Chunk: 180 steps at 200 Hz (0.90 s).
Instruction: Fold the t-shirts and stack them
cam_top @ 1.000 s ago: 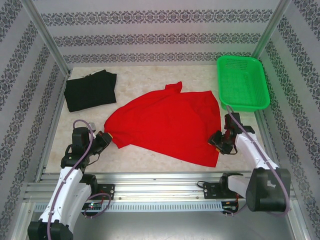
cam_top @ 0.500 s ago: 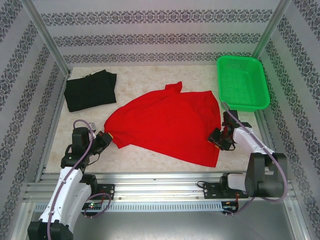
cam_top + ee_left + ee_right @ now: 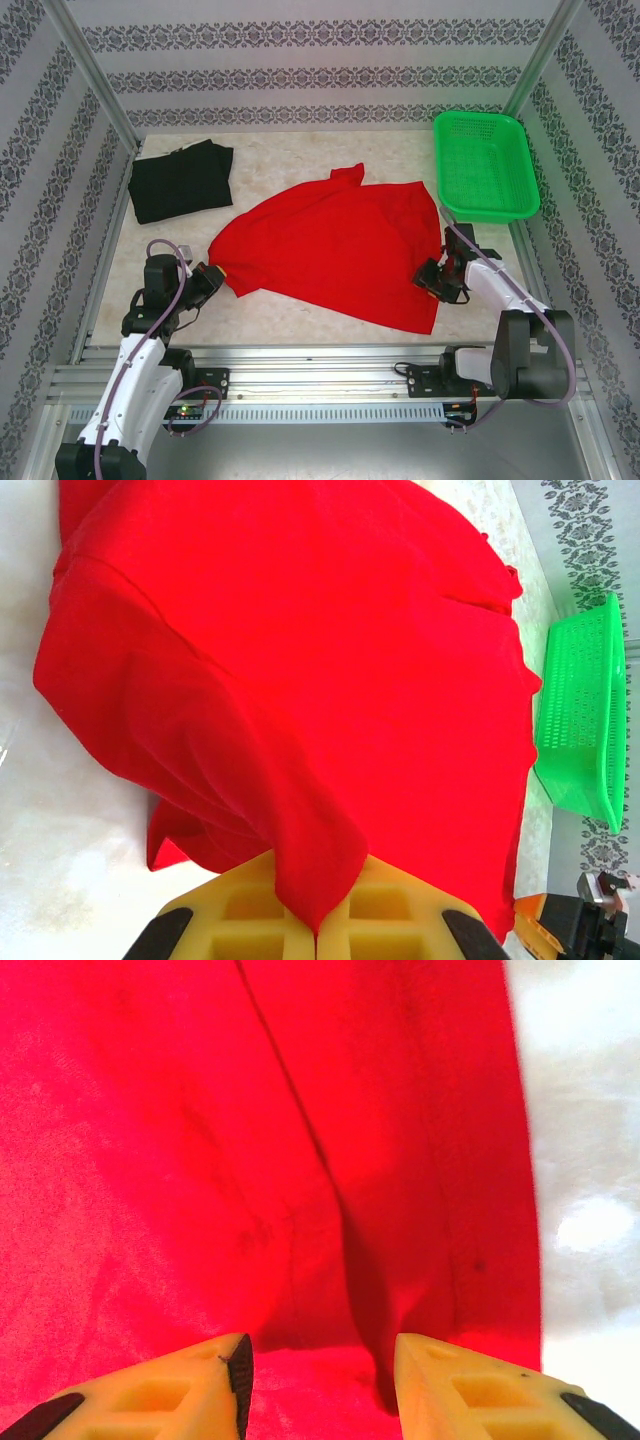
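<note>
Edging in since a sec ago, right jaws hang open over bright red cloth t-shirt (image 3: 335,245); left jaws pinch its corner, so 2-arm fold looks near.

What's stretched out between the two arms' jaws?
The red shirt, spread on the table, in the top view. The left jaws pinch its corner; the right jaws stand open over its right edge.

Green mesh basket (image 3: 484,170), far right
</note>
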Each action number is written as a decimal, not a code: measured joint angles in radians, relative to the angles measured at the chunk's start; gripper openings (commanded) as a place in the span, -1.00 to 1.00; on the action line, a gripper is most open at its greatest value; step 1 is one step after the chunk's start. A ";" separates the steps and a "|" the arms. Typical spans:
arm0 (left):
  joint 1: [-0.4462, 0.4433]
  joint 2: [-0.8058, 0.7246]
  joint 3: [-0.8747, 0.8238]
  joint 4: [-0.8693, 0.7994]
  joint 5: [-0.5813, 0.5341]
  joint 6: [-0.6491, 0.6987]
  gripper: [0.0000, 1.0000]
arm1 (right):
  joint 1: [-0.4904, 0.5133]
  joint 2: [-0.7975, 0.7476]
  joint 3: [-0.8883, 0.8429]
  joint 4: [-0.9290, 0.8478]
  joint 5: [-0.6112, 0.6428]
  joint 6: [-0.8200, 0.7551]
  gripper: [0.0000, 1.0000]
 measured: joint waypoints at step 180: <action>0.000 -0.035 0.000 -0.012 0.000 0.000 -1.00 | 0.110 -0.024 -0.001 -0.026 0.086 0.023 -0.71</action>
